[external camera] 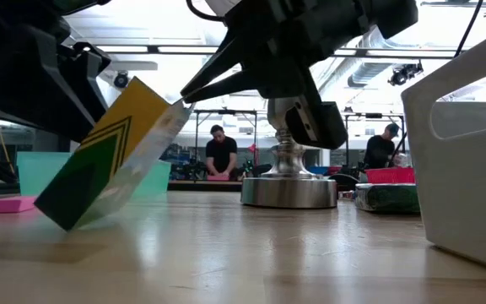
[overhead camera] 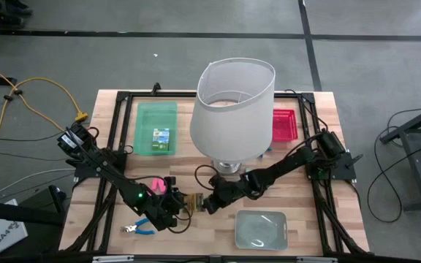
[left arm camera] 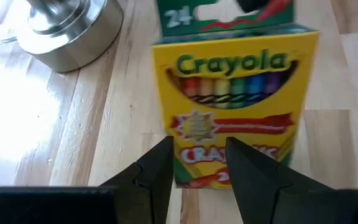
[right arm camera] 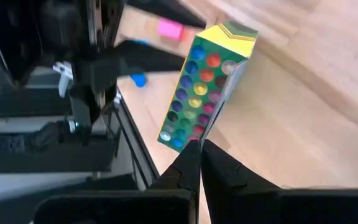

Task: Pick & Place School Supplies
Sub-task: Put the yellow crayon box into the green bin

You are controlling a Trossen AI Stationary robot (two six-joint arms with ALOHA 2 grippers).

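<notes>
The right pincer is pressed closed on the thin flap at one end of the crayon box. The box leans tilted, one corner on the desk, near the desk's front edge between the two arms. The left pincer sits just at the box's other end with its fingers parted. The left wrist view cannot settle whether they touch the box.

The heavy metal base of the lamp stands just behind the box, and its big white lampshade covers the middle of the desk in the high view. A pink eraser lies by the left arm, and blue-handled pliers lie closer to the front edge. Behind them a green tray holds another small printed box. A red tray stands at the back right, and a clear grey tray sits at the front right, just beside the right pincer.

Only the low view shows the tilt plainly, with the yellow and green side of the box raised off the wood. The right wrist view shows rows of coloured dots on the box, and the left wrist view shows the printed front.

The desk is pale wooden planks inside a black frame, on a grey floor. Beyond it, two people sit in a workshop under bright ceiling lights.
</notes>
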